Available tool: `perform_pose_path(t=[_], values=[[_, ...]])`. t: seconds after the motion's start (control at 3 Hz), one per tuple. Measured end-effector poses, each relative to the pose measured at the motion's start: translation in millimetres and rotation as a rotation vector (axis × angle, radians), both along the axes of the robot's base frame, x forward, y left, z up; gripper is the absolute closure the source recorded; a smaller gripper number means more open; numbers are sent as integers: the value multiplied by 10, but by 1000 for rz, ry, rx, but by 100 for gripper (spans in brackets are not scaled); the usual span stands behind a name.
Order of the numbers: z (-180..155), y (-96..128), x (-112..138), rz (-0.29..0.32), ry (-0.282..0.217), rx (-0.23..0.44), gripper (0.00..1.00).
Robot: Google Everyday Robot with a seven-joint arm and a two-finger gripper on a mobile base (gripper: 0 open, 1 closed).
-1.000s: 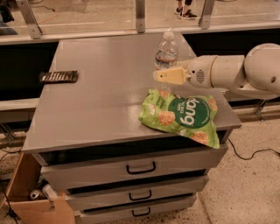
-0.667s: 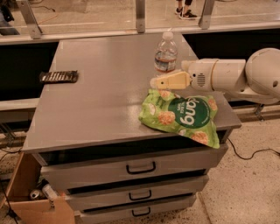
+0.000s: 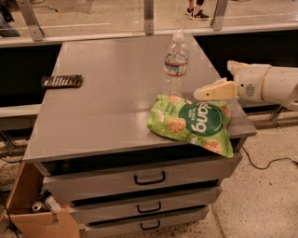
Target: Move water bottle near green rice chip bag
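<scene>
The water bottle (image 3: 175, 62) is clear with a white cap and a white-and-red label band. It stands upright on the grey table (image 3: 107, 111), just behind the green rice chip bag (image 3: 193, 122). The bag lies flat at the table's front right corner and hangs a little over the edge. My gripper (image 3: 220, 80) is to the right of the bottle, above the bag's far right end. It is open and empty, and its cream fingers (image 3: 213, 90) are clear of the bottle.
A dark flat bar (image 3: 62, 81) lies at the table's left edge. Drawers (image 3: 149, 179) are below the tabletop. An open cardboard box (image 3: 35, 211) sits on the floor at the front left. Metal posts (image 3: 149, 14) stand behind the table.
My gripper has drawn back to the right, away from the bottle it was at. The bottle stays upright behind the bag.
</scene>
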State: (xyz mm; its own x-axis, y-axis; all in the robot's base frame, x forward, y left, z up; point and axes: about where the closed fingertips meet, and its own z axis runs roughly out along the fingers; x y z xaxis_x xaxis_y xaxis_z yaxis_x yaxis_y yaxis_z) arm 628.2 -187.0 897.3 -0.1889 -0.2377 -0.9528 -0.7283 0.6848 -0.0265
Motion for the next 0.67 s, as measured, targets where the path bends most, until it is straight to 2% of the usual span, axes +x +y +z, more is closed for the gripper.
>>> perform_pose_path(t=[0.33, 0.67], values=[[235, -479, 93, -2, -89, -65, 0], [409, -523, 120, -12, -117, -60, 0]])
